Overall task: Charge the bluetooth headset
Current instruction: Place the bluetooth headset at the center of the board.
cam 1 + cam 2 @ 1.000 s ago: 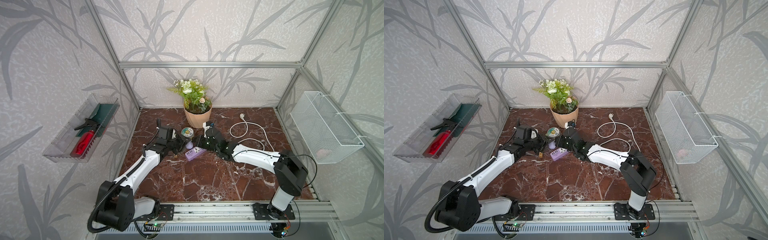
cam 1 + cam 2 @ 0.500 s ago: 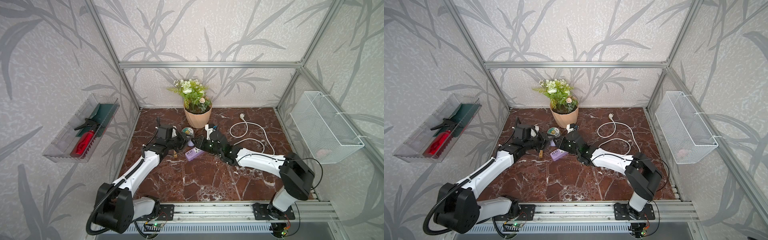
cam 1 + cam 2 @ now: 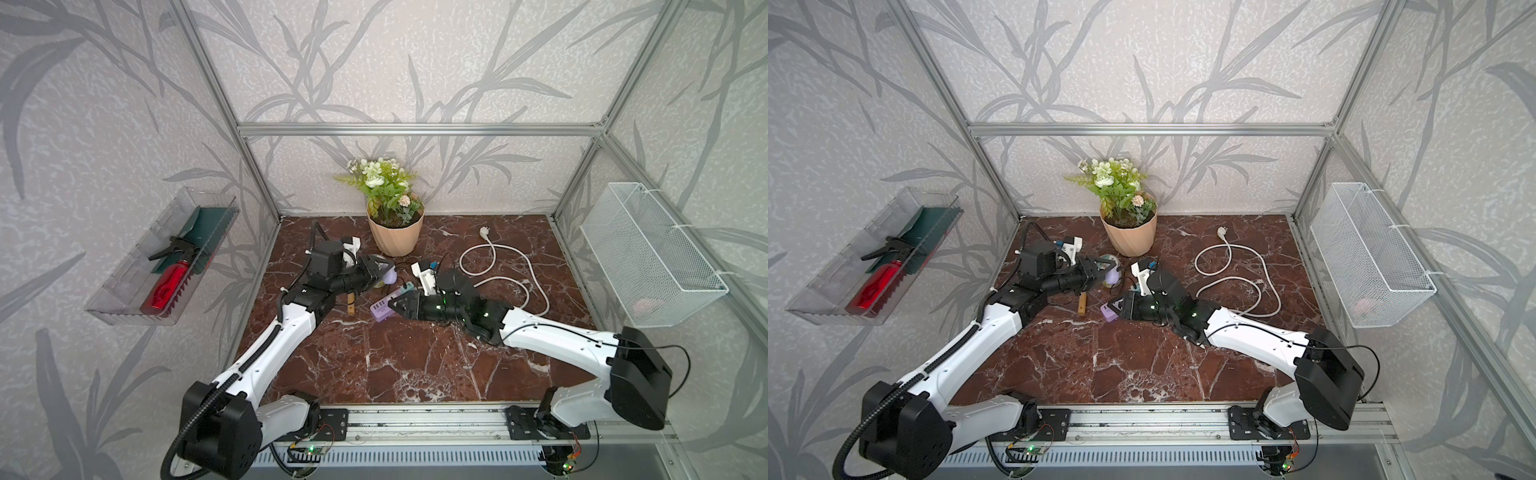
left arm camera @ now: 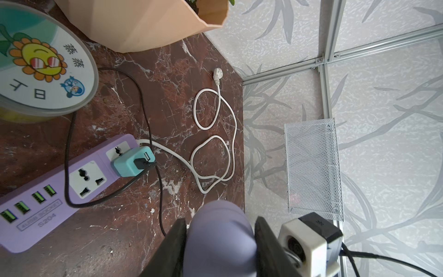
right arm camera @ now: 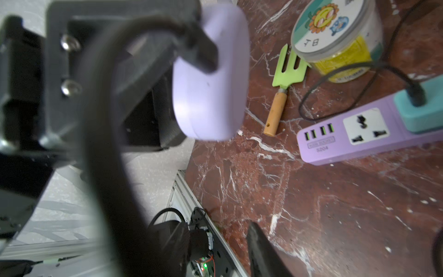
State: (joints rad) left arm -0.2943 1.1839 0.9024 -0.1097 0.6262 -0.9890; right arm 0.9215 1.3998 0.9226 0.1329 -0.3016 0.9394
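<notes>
The dark marble worktop (image 3: 374, 365) carries a lavender power strip (image 4: 48, 203), which lies below and to one side of the left gripper (image 4: 220, 221) and close to the right gripper (image 3: 397, 306). The left jaws are clenched on the bluetooth headset (image 4: 220, 239), held between them off the worktop. The right jaws are parted. A teal charger (image 4: 130, 163) sits in the strip, a black cable (image 4: 68, 144) plugged into it.

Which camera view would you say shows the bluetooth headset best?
The right wrist view: the bluetooth headset appears large and nearly whole. The left wrist view shows only its end, clamped in the left pincer; both top views show a lavender speck.
</notes>
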